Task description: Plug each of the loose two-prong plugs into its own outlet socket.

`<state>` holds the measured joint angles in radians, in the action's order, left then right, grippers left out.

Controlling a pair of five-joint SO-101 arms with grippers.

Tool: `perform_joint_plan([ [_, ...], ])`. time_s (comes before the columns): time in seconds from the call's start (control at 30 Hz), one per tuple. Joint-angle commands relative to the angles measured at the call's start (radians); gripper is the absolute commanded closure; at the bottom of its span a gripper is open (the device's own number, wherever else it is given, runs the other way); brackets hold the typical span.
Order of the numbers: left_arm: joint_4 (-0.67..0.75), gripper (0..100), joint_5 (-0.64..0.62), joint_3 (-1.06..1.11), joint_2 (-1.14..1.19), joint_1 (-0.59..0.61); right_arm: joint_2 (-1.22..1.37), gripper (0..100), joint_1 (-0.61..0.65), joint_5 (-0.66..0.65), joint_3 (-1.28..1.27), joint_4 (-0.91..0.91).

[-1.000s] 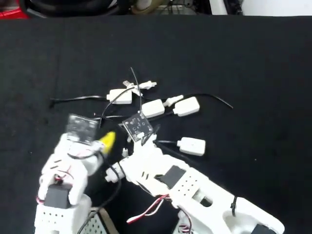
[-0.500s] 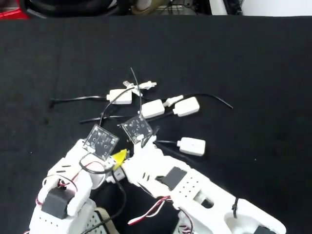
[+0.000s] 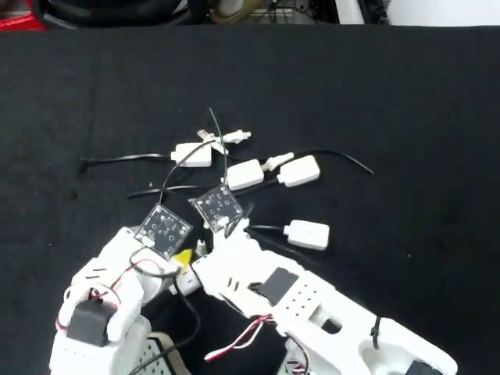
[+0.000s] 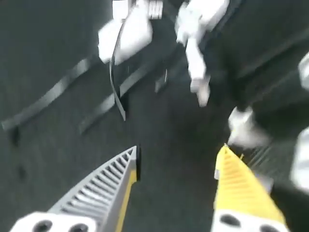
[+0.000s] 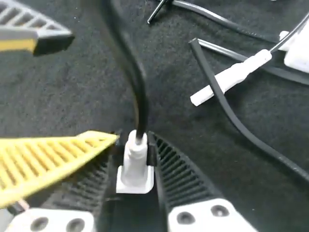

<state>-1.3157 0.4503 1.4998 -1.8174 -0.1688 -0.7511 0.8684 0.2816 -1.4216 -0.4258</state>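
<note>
Right gripper point(image 5: 135, 141): black ribbed jaws shut tight on a small white plug point(image 5: 134, 166), whose black cable point(image 5: 138, 92) runs out of the grip. Left gripper point(image 4: 177, 151): grey and yellow fingers spread wide, nothing held, just beside the right one, low over the black cloth table point(image 3: 406, 117). White rectangular outlet socket point(image 3: 307, 233) lies near.
</note>
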Motion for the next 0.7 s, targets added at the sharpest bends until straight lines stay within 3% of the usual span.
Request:
perform_joint_plan([
  [0.0,-0.025,73,0.063,0.001,-0.005,0.096,0.005,98.6,0.025,-0.035,-0.013,-0.091],
  [0.13,-0.025,73,0.152,0.015,-0.005,0.213,0.005,98.6,0.025,-0.064,0.002,-0.172],
  [0.33,-0.029,73,0.157,0.03,-0.005,0.229,0.005,98.6,0.025,-0.066,0.004,-0.178],
  [0.67,0.015,73,0.041,0.042,-0.005,0.231,0.004,98.6,0.025,-0.068,0.09,-0.259],
])
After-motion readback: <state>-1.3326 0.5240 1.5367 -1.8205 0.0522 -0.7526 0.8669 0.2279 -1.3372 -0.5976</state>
